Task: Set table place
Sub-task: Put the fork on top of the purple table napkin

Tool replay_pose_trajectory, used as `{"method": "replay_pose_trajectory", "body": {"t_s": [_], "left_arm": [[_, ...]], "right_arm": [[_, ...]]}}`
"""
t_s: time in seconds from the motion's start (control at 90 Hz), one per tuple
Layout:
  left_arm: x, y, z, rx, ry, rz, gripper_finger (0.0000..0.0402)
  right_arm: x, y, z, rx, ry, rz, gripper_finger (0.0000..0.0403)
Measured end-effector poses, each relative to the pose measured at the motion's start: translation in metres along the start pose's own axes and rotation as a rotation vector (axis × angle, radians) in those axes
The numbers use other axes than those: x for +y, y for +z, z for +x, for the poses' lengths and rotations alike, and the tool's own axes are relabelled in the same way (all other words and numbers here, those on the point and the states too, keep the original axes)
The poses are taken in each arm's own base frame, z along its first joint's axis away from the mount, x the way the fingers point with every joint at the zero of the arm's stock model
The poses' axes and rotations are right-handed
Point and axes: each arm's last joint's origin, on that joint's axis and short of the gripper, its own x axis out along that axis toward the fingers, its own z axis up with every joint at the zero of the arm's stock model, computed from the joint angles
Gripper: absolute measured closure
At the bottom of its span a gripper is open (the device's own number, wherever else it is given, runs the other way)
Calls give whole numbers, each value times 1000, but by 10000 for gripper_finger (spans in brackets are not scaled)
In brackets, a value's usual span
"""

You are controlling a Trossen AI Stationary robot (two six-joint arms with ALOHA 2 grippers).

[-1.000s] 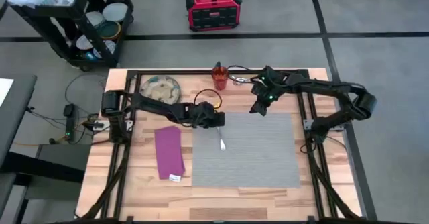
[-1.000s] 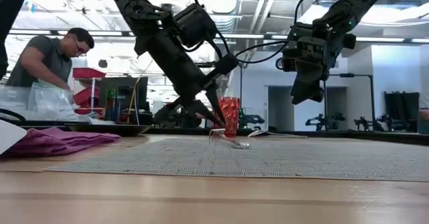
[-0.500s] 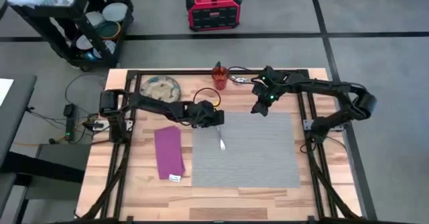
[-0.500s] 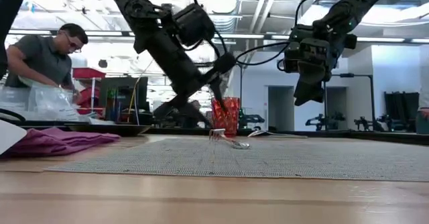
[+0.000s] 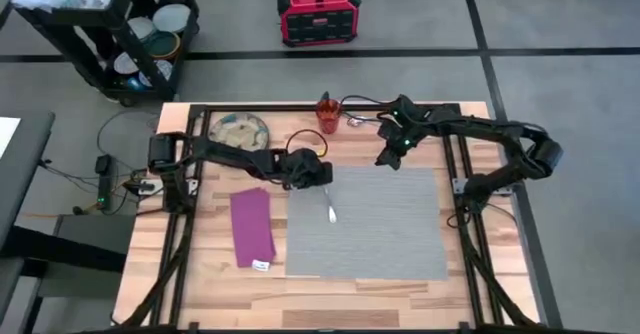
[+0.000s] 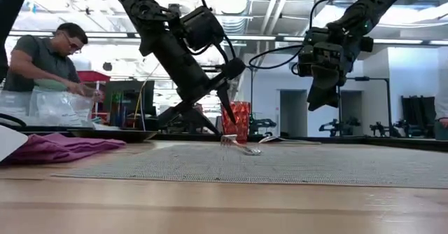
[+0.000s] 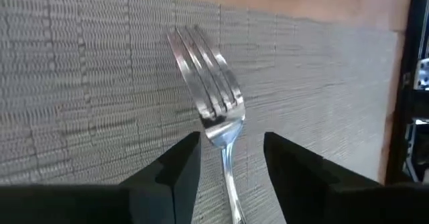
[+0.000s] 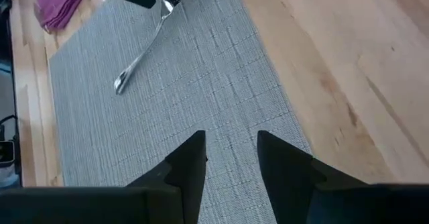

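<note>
Light butcher-block wooden tabletop [image 5: 200, 294] with black rail frame, seen from above. The large grey woven rectangular mat [image 5: 380, 234] lies on its right-of-centre area. A folded magenta cloth napkin [image 5: 252, 226] lies just beside the mat's left edge, on bare wood. The round speckled grey-green plate [image 5: 239, 130] sits near the far left corner, well apart from the mat. The small orange-red cup [image 5: 327, 113] stands at the far edge, beyond the mat. The steel fork [image 5: 330, 208] lies flat on the mat's far-left part, tines toward the far edge.

Progress, as judged: early. Mat and fork are down; plate, cup and napkin appear unplaced, and what looks like more cutlery [image 5: 358, 121] lies beside the cup.

Left claw [image 5: 322, 174] hovers just above the fork's tines, fingers spread and empty. Right claw [image 5: 386, 158] hangs above the mat's far edge, also released, grasping nothing.

Fork: four bright tines [image 7: 204, 83], slim polished handle, resting untouched.
</note>
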Motion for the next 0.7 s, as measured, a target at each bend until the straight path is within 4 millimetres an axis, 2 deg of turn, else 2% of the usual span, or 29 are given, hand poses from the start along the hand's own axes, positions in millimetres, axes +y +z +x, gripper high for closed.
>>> {"method": "replay_pose_trajectory", "body": {"t_s": [0.133,0.4,0.611,0.7], "left_arm": [[5,2,5,24,23,5,253],[1,10,5,-9,-25,16,253],[6,6,29,79,-74,-2,253],[4,6,32,82,-110,-17,253]], "right_arm": [[0,0,0,0,0,-1,280],[-5,0,-3,-12,-10,7,280],[-7,1,-4,-25,10,11,281],[0,4,-1,-43,71,-22,304]]}}
